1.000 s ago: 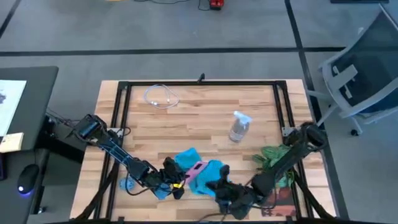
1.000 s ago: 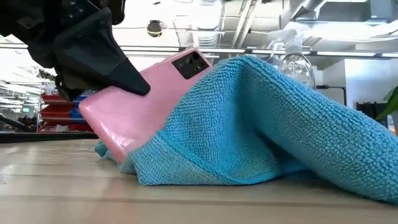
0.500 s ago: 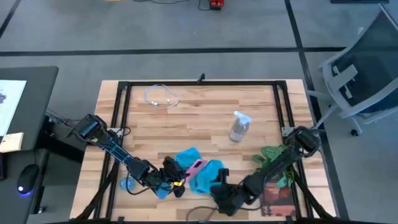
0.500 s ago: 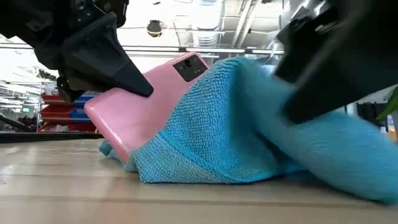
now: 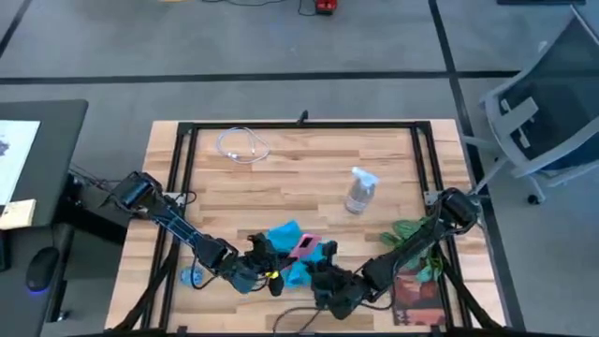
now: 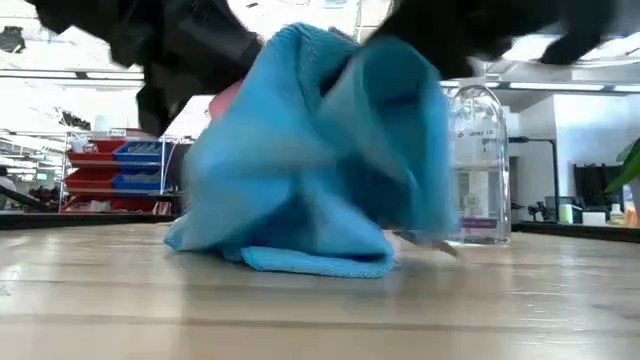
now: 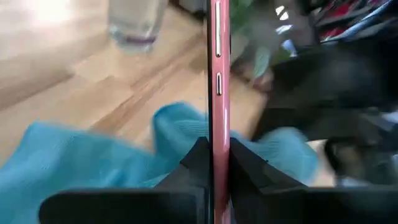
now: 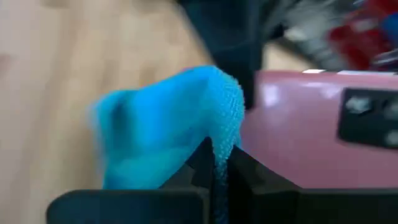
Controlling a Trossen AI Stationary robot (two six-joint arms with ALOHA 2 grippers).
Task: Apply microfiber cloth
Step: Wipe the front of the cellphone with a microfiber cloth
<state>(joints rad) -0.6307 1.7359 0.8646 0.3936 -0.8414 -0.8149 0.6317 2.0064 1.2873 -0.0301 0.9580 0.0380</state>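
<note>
The right gripper [image 5: 323, 278] is being kept clenched on a fold of the cloth [image 8: 180, 124], the blue fabric being pinched between its two dark fingers in the right wrist view. The left gripper [image 5: 271, 267] is being closed on the pink phone [image 7: 217, 93], which is being held on edge between its fingers. Both grippers are being worked close together near the table's [image 5: 299, 178] 6 o'clock edge, with the cloth bunched between them at the phone. In the low view the cloth [image 6: 310, 150] is being lifted into a heap, its lower edge resting on the wood.

The step in hand is judged to be the cloth being drawn up against the phone. The next move is judged to call for the fold being pulled across the phone's face while the phone is being held steady.

The phone is being mostly hidden by the cloth in the low view. A spray bottle [image 5: 359, 191] is standing well apart, toward 1 o'clock.
</note>
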